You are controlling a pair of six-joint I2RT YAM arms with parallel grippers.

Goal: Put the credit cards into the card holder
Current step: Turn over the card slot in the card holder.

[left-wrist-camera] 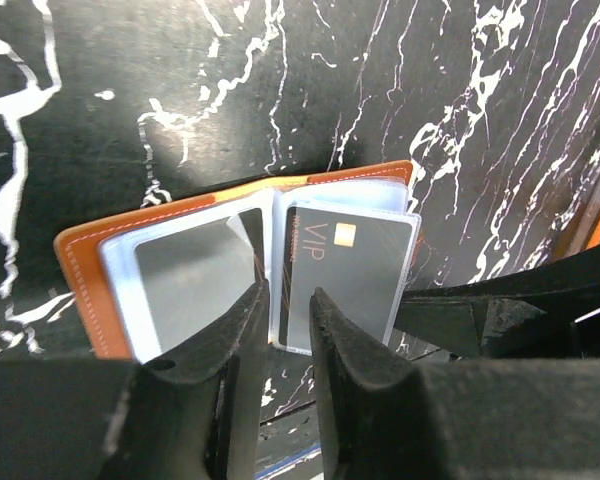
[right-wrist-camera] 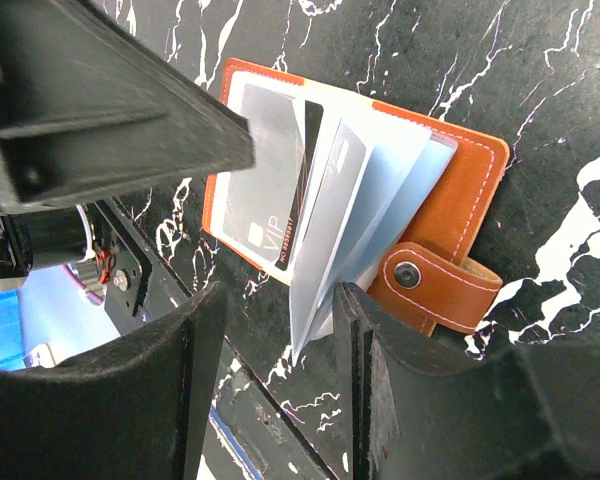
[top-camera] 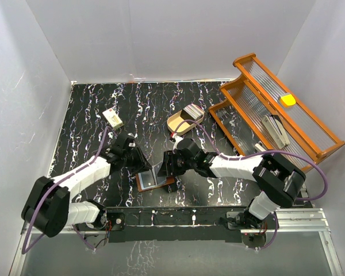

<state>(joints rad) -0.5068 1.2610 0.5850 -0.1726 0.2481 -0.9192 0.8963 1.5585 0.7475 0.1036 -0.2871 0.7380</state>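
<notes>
Close to the near edge of the black marbled table (top-camera: 92,103), between the two arms, the card holder (top-camera: 155,181) lies open with its brown leather outside down and its clear sleeves fanned upward. A dark card (left-wrist-camera: 355,270) sits in one sleeve, printed "VIP" beside a gold chip. A line of small print beneath starts "NO" but is too fine to read. A plain grey card (left-wrist-camera: 190,270) fills the sleeve to its left.

The left gripper (left-wrist-camera: 288,300) has its jaws narrowly parted over the VIP card's near edge. The right gripper (right-wrist-camera: 280,310) has its jaws wider apart, with a corner of the sleeves in the gap. The strap's metal snap stud (right-wrist-camera: 408,274) is undone.

Farther back, a beige oval tray (top-camera: 175,122) holds a stack of cards (top-camera: 192,110). A small cream block (top-camera: 112,118) lies to the far left. At the far right a tilted wooden rack (top-camera: 244,59) holds a yellow object (top-camera: 287,100) and pale strips that cannot be identified.
</notes>
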